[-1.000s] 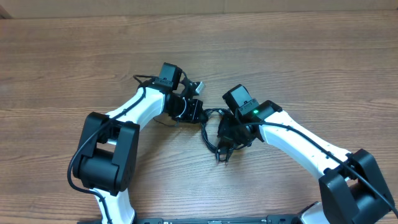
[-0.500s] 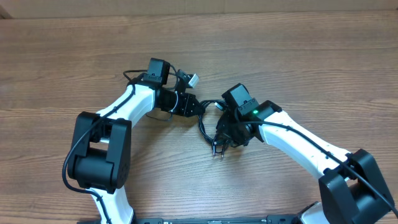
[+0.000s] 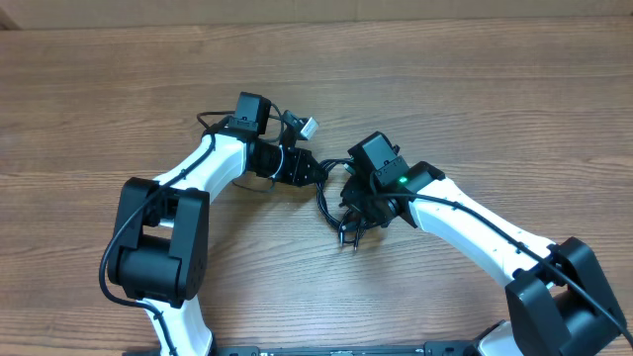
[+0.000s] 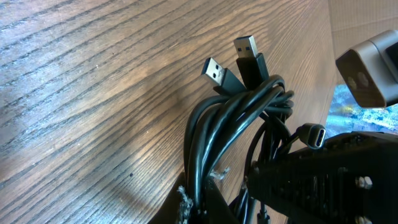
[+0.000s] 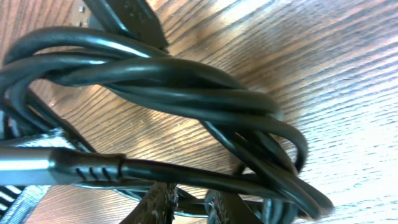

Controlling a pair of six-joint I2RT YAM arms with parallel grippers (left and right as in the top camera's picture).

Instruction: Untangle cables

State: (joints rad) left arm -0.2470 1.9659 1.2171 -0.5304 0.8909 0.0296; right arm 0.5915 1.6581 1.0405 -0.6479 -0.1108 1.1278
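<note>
Cables (image 4: 230, 124) tangled, left pincer (image 3: 315, 170) gripping them

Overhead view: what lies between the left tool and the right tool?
A loop of the black cables spans the gap between left tool and right tool; the overhead view shows it.

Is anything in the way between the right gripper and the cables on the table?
Nothing visible. The right gripper is right at the cables, which fill its wrist view with only bare table around. The left gripper is shut on the same bundle's other side.
</note>
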